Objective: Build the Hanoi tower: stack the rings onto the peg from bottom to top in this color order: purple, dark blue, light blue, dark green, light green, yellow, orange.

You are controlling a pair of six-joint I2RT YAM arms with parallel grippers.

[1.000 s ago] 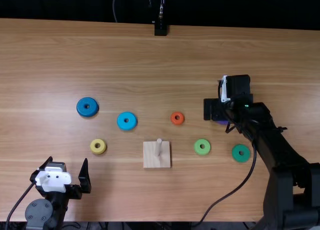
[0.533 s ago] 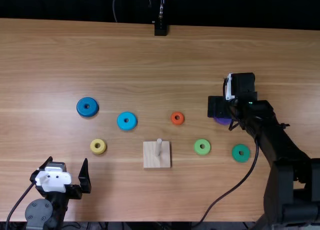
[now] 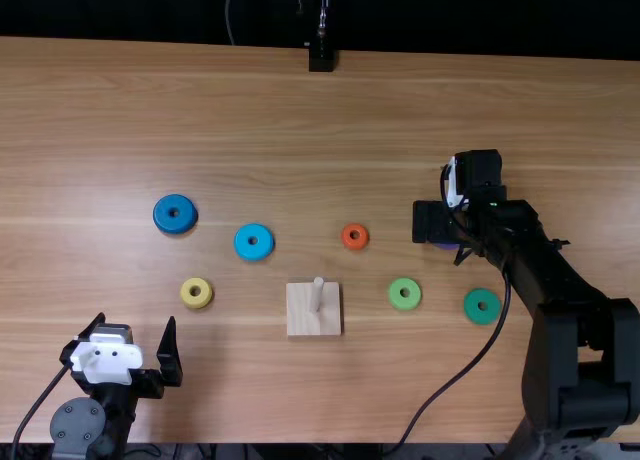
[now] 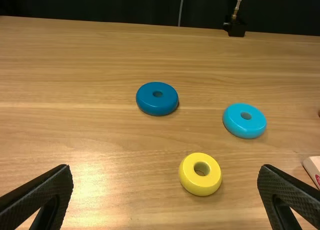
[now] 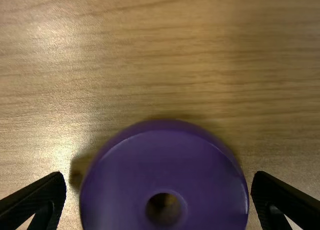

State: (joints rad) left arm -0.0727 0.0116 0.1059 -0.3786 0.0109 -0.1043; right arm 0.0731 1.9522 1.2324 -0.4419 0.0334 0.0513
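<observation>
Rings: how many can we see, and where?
7. Left of the peg: dark blue, light blue, yellow. Right of it: orange, light green, dark green, and purple at the right claw, partly hidden from above. The right arm could hide more.

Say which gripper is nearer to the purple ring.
Right. The right gripper is at the purple ring, its open fingers on either side of it. The left gripper is well away, on the far side of the yellow ring from it.

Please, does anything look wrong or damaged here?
Nothing stands out: the rings lie flat and look undamaged, the peg is bare, and the purple ring sits between the open fingers of the right gripper.
</observation>
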